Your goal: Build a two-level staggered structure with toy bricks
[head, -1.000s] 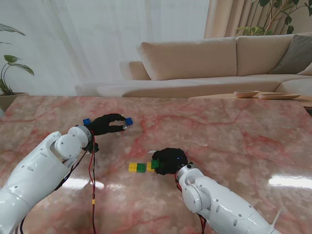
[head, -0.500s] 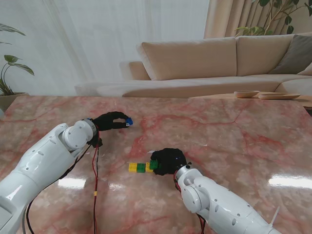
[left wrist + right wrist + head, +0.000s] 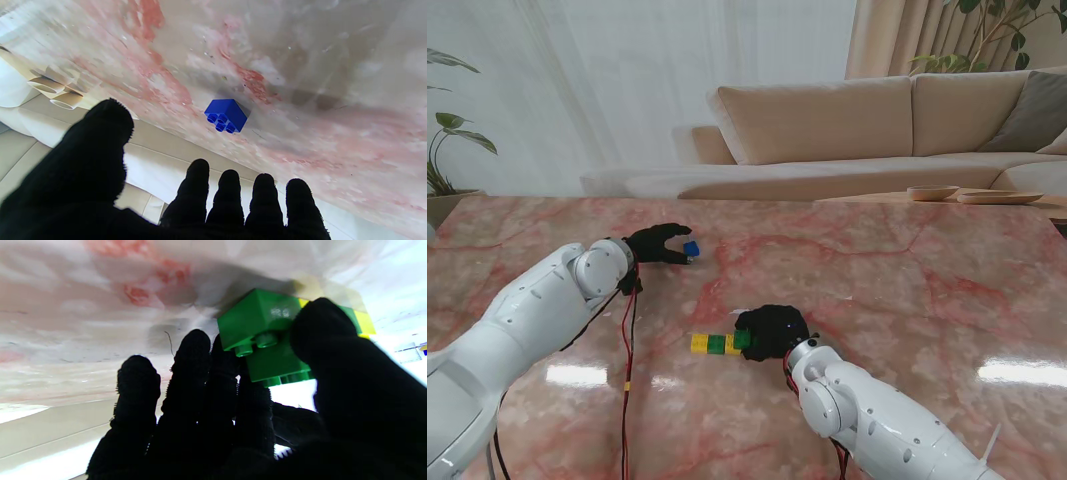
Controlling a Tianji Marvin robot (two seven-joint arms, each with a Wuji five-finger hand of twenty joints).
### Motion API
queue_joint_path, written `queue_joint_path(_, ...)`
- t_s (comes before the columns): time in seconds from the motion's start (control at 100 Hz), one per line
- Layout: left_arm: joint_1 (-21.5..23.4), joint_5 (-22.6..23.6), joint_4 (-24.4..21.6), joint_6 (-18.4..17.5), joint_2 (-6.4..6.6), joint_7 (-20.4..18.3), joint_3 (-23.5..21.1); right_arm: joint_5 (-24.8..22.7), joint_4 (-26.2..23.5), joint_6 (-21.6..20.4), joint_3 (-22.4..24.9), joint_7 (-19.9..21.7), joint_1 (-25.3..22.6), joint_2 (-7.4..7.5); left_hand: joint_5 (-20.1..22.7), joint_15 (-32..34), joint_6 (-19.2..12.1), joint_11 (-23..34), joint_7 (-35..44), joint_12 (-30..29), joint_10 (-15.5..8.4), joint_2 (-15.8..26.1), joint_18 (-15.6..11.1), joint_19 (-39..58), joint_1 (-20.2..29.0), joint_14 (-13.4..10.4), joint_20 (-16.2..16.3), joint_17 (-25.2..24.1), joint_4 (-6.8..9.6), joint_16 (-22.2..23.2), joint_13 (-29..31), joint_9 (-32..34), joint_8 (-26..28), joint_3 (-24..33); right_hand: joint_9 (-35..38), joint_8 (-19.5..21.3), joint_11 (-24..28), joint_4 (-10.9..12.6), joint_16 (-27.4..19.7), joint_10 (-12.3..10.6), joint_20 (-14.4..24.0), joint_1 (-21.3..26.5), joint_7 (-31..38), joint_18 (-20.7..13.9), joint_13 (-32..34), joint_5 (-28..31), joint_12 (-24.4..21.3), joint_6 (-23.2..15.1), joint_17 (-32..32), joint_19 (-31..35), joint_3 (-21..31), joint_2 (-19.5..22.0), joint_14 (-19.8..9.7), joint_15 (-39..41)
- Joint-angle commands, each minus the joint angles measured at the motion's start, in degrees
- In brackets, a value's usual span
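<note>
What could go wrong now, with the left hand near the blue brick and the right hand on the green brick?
1. The left hand is open and the blue brick lies free on the table, so a touch may push it away.
2. The right hand grips a green brick beside the row of bricks; pressing it may shift that row.

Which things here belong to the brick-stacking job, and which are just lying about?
Part of the job:
- blue brick by the left robot hand
- brick row on the table: yellow, green, yellow
- green brick under the right robot hand

Lying about:
- sofa
- two dishes on a side table
- plant
</note>
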Motion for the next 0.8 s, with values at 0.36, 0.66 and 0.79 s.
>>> queue_joint_path(0.36, -7.69, -2.32, 17.87, -6.13, -9.31, 2.36, 5.27, 0.74, 0.13, -0.48, 0.45, 1.70, -0.60, 0.10, -2.49, -3.48, 2.80, -4.86, -5.99, -0.90, -1.29, -2.44, -3.79, -4.83, -2.71, -2.42, -3.15, 0.41, -2.64, -5.67, -2.11, -2.90, -4.39, 3.39, 0.75, 1.09, 1.04, 0.07, 1.20, -2.04, -0.62, 0.07, 0.45, -1.04, -0.35, 1.35, -0.55, -2.59, -0.73, 1.02, 2.13, 0.17, -1.86, 0.49)
queue_joint_path(0.66, -9.31, -2.74, 20.55, -6.97, -11.23, -0.34, 6.41, 0.97, -0.44, -1.08, 1.03, 2.82, -0.93, 0.37, 1.66, -2.79, 2.12, -2.24, -3.47, -7.23, -0.92, 0.36, -3.76, -4.39, -3.66, -3.30, -4.70, 0.47, -2.07, -6.14, -2.09, -0.97, -3.37, 0.51, 1.14, 0.92, 1.13, -0.49, 1.26, -2.02, -0.42, 0.32, 0.88, -0.88, -0.20, 1.52, -0.12, -2.80, -0.82, 0.91, 1.81, 0.54, -1.79, 0.57)
queue_joint_path(0.79, -9.23, -3.33, 20.59, -6.61, -11.41, -2.78, 6.78, 1.11, -0.80, -1.30, 1.53, 3.27, -1.33, 0.50, 2.89, -2.96, 2.56, -0.93, -3.42, -10.19, -0.33, 3.41, -3.69, -4.31, -3.57, -3.29, -4.53, 0.38, -1.07, -6.11, -2.05, -0.56, -3.19, -4.77, 1.44, 0.75, 1.15, -0.82, 1.33, -1.91, -0.33, 0.59, 1.24, -0.59, -0.04, 1.64, 0.23, -3.07, -0.92, 0.84, 1.65, 0.57, -1.73, 0.67)
